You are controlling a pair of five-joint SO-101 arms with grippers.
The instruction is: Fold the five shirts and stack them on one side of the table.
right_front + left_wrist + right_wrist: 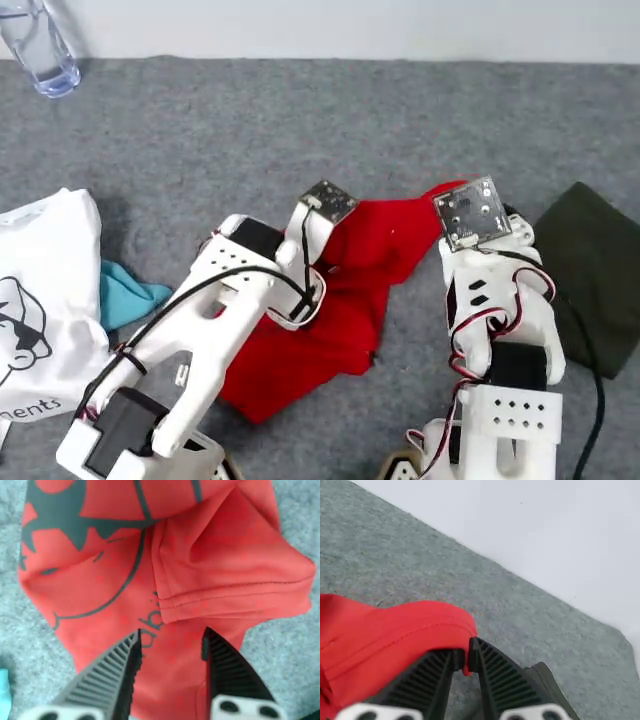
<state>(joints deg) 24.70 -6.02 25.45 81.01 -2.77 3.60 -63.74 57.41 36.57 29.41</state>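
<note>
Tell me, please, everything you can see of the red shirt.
The red shirt looks like soft knit cloth, with a dark printed design and a stitched hem. It lies crumpled and partly folded over itself near the middle of the grey table cover. The right claw is shut on one hemmed edge and holds it raised off the cover. The left claw hangs open just above the print.

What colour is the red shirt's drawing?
Dark grey, on the red fabric shirt; left wrist view.
</note>
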